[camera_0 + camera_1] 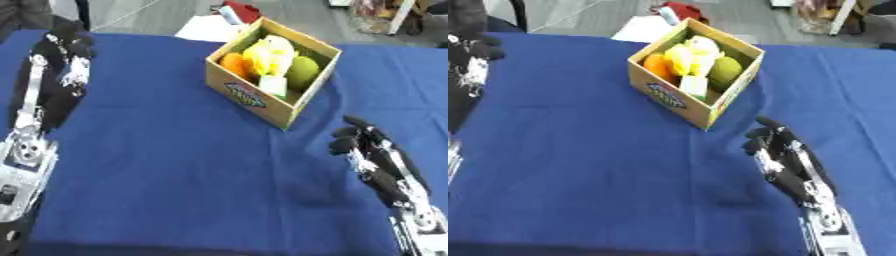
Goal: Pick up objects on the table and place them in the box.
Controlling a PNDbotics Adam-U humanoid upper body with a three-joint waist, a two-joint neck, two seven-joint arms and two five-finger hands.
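Observation:
A cardboard box (254, 97) stands on the blue table at the upper middle. Inside it lie an orange fruit (234, 64), a yellow item (269, 52), a green round fruit (303, 71) and a small pale carton (273, 85). My right hand (367, 150) hovers low at the right, just below and right of the box's near corner, fingers relaxed and holding nothing. My left hand (66, 55) is at the far left, raised over the cloth, fingers loosely bent and empty. No loose object shows on the cloth.
The blue cloth (175, 160) covers the table. Beyond the far edge lie white paper (206, 27) and a red thing (243, 11) on the floor. My left forearm (22, 165) runs down the left edge.

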